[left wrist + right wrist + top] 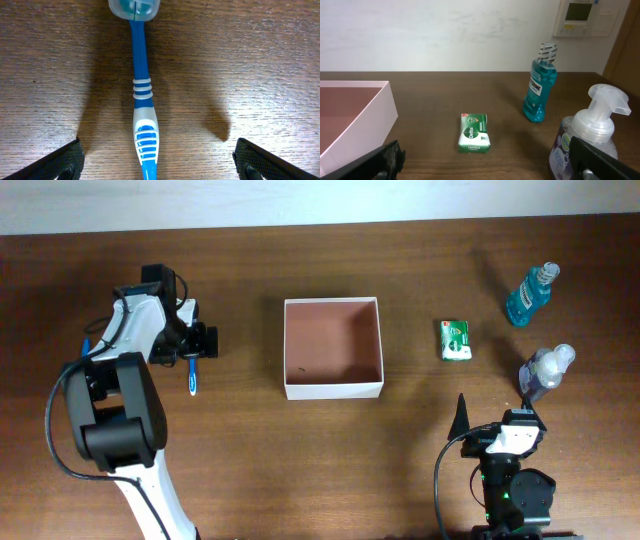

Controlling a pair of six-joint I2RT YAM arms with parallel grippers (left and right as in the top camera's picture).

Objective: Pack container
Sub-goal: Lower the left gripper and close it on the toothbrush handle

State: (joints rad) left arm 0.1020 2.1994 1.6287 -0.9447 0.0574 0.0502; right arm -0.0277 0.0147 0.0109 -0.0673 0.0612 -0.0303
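1. Your left gripper [157, 155] is spread wide and empty. Its fingers sit low on either side of the toothbrush [141, 90], apart from it.
2. The toothbrush lies flat on the table [300, 470], with a clear cap [135, 7] over its head at the far end from the fingers. It has not been gripped.
3. Your right gripper [490, 165] is also wide and holds nothing. It is parked near the front edge and faces the toiletries.
4. The container [333, 388] sits mid-table between the two arms, open top up. It is empty apart from a tiny dark speck that cannot be identified.
5. Progress, as a judgement: nothing is packed. You are at the first pick, and five items are left.
6. Outside the container, to the right of it:
   - the green soap packet [456, 340], nearest the container
   - the blue mouthwash bottle [529, 293], upright and farther back
   - the pump bottle [547, 372], upright and just beside the right gripper
7. Obstacles: nothing lies between the toothbrush and the container. The pump bottle crowds the right arm's outer finger and looks easy to tip.
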